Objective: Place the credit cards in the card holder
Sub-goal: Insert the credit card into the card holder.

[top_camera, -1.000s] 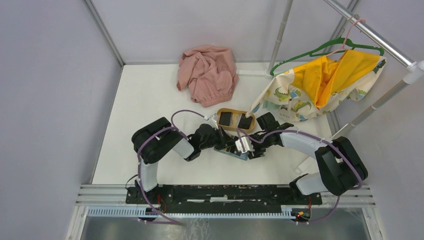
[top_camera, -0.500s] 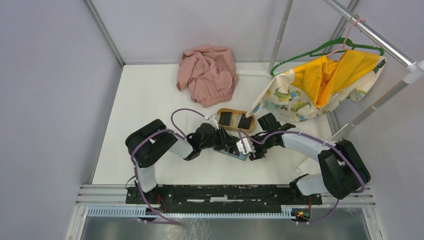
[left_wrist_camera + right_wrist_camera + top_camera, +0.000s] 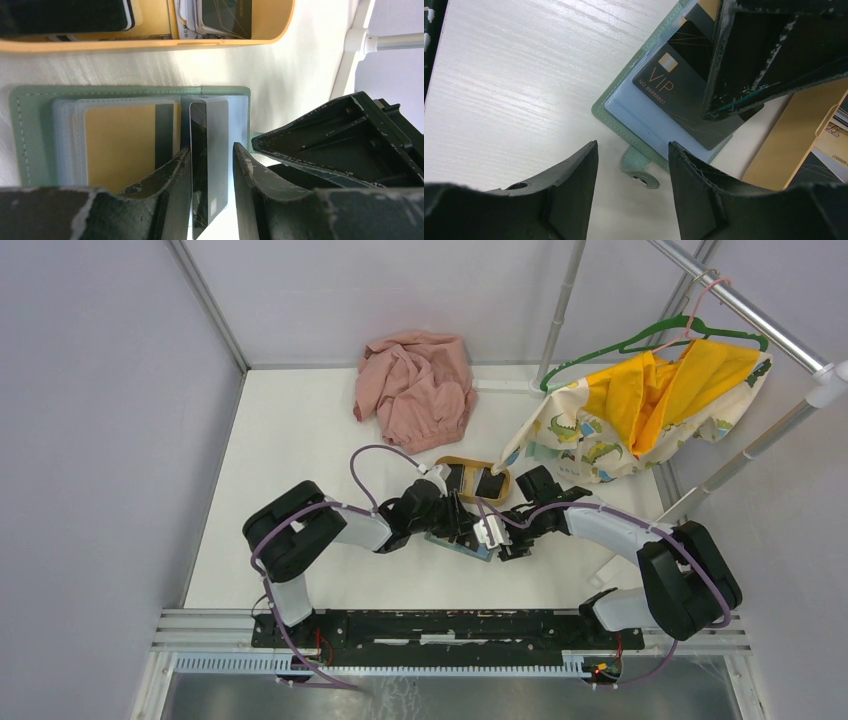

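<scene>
While the left claw hangs low over the open wallet, its two fingers stand spread, one on each side of a black card. One finger lies against the card's left edge and a thin gap shows at the other, so I see no pinch. The black card sits partly in a clear sleeve on the wallet's right half, its near end sticking out between the fingers. A gold card with a dark stripe fills the sleeve on the left half.

Just to the right, the right claw is spread wide with nothing between its fingers. It is poised above the bare counter beside the wallet's snap tab. From there the black card shows the letters VIP.

The wallet lies flat on the counter, between the two arms and just on the near side of an oval tan tray. More dark cards lie in that tray. Farther off, a crumpled pink cloth lies at the far end of the counter. A yellow and printed garment hangs on a green hanger at the far right.
</scene>
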Robot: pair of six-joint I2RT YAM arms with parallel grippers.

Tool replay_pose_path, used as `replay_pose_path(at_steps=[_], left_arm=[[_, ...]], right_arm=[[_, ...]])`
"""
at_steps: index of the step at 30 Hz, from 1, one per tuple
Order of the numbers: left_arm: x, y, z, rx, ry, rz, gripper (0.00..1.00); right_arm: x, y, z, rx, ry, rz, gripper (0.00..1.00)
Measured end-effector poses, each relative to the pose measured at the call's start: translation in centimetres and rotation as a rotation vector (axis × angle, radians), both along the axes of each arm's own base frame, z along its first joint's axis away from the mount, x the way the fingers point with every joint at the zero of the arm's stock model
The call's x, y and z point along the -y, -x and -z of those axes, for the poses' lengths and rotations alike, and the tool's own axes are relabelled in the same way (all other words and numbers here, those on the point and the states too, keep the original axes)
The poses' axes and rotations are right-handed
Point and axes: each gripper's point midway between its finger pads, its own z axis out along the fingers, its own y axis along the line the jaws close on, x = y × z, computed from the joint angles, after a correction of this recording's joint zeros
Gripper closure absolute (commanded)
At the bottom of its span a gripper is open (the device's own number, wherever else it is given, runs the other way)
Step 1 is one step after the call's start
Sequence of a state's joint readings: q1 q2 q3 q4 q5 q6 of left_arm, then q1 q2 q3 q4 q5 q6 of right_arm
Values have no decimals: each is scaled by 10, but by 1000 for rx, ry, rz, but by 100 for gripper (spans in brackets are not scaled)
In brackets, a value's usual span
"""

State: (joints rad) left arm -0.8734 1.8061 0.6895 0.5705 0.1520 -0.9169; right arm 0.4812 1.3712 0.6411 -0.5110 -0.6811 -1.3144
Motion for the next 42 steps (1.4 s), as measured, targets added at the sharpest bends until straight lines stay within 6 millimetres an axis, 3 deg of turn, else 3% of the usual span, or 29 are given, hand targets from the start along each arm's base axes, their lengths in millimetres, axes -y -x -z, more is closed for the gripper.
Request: replay_pose_path(at_steps=[24,42], left_arm=[[10,16,-1,138,-284,36,50],[17,34,-3,183,-345,78,40]], right_arm=[[0,-5,-13,13,-57,26,41],[4,-13,-24,31,-95,62,41]])
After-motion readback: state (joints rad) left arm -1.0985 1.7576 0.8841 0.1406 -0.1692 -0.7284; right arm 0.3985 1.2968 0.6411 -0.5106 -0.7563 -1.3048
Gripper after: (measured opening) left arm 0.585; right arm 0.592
